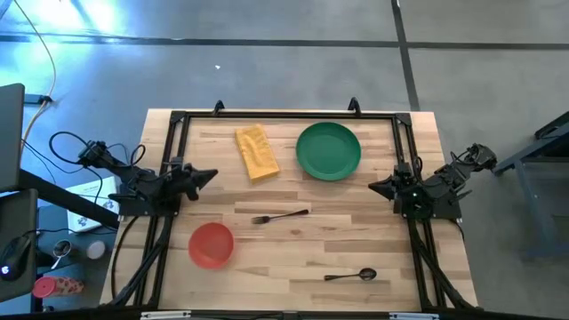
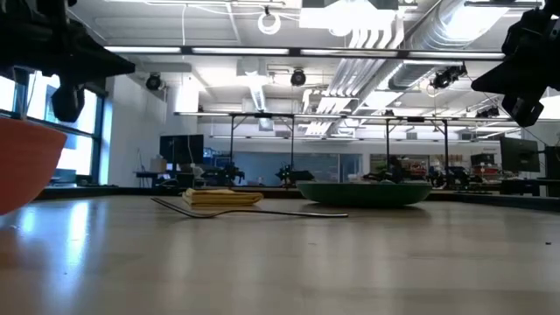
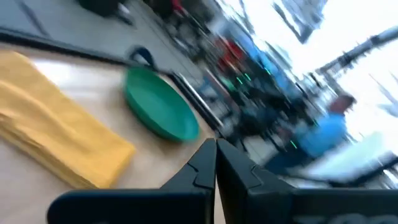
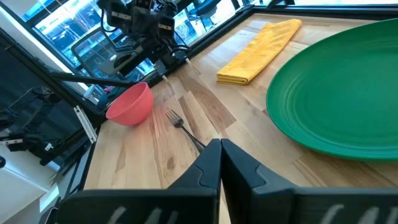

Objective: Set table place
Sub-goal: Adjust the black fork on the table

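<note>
The round green plate [image 1: 328,150] lies near the table's far edge, with the folded yellow napkin [image 1: 256,152] flat to its left. A dark fork [image 1: 280,216] lies mid-table, the red bowl [image 1: 211,244] sits near the left front, and a dark spoon [image 1: 350,276] lies near the front right. My left gripper [image 1: 206,176] hovers shut over the table's left edge, touching nothing. My right gripper [image 1: 378,187] hovers shut at the right edge beside the plate [image 4: 336,93]. In the left wrist view the shut fingers [image 3: 216,163] point toward the napkin [image 3: 59,146] and plate [image 3: 160,104].
A thin black metal frame [image 1: 284,114] runs around the pale plank tabletop [image 1: 293,249]. Arm bases and cables stand at both side edges. Bare wood lies between the fork and the spoon. A monitor and clutter sit to the left.
</note>
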### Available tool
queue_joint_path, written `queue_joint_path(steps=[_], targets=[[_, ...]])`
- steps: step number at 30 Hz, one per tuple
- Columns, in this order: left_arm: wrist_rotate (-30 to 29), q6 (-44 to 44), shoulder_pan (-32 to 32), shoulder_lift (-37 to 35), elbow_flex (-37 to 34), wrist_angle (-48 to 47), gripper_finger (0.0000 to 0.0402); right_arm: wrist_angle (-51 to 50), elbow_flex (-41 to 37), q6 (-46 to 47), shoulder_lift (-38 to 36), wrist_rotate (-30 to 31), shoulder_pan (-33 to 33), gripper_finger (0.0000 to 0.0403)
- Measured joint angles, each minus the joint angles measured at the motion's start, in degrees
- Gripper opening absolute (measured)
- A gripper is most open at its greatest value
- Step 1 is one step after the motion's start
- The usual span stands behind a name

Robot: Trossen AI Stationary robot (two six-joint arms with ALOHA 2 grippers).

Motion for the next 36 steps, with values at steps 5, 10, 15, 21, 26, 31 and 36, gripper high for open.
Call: queue_joint_path(steps=[5,10,15,21,26,31,36], targets=[[-5.6,-1.0,0.0,0.0,0.0,0.0,0.0001,-0.1,0.0,-1.4,0.0,0.0,0.0,0.0],[-2.2,-1.5,0.0,0.0,0.0,0.1,0.0,-0.7,0.0,-5.3,0.0,1.6,0.0,0.0],[1.1,-0.6,0.0,2.6,0.0,6.2,0.0,4.4,0.0,5.9,0.0,13.8,0.0,0.0],[-3.2,4.6,0.0,20.7,3.6,20.0,0.0,5.6,0.0,17.5,0.1,31.0,-0.1,0.0],[-0.9,2.3,1.9,44.4,17.6,17.2,0.0,6.4,0.0,26.0,0.0,30.1,-0.1,0.0],[12.1,-1.6,10.0,67.8,39.0,-0.2,0.0,13.9,0.1,24.8,0.0,25.4,-0.1,0.0],[30.7,-0.4,19.3,88.5,59.2,-21.4,0.0,37.1,1.7,0.6,1.1,16.0,-0.1,0.0]])
